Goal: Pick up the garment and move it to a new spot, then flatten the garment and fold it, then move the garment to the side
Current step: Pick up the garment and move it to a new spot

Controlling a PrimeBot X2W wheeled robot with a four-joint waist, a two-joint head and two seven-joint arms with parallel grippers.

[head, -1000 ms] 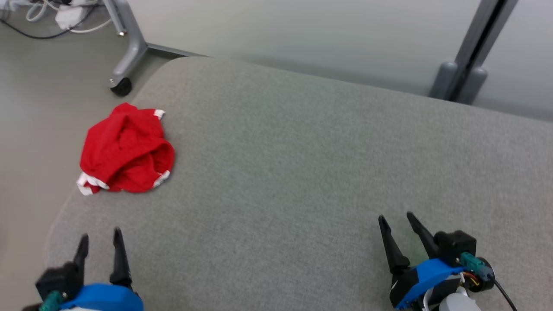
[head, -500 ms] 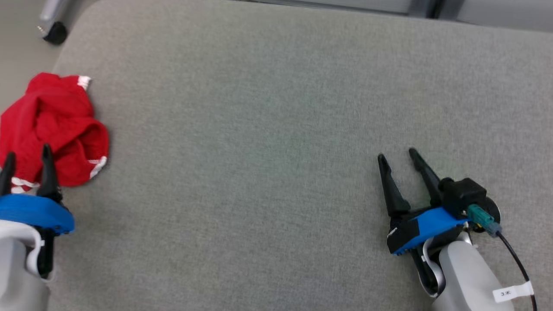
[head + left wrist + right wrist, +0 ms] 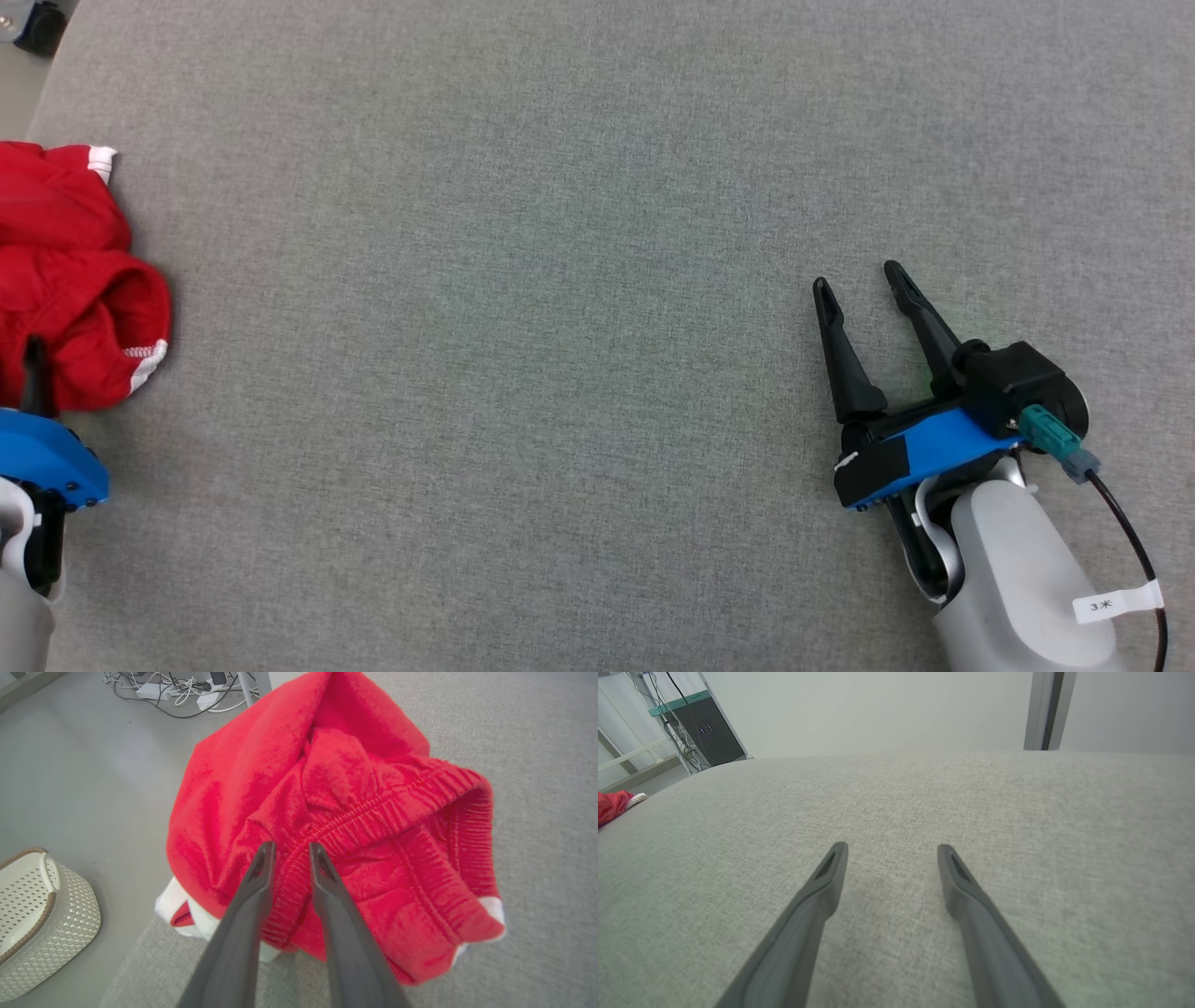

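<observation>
We see the red garment (image 3: 327,812) crumpled at the left edge of the tabletop (image 3: 523,327), its white trim reaching that edge. Our left pincer (image 3: 290,851) stands narrow but still apart, tips either side of the elastic waistband. Our right pincer (image 3: 857,277) is spread wide above the tabletop's right part, holding nothing.
</observation>
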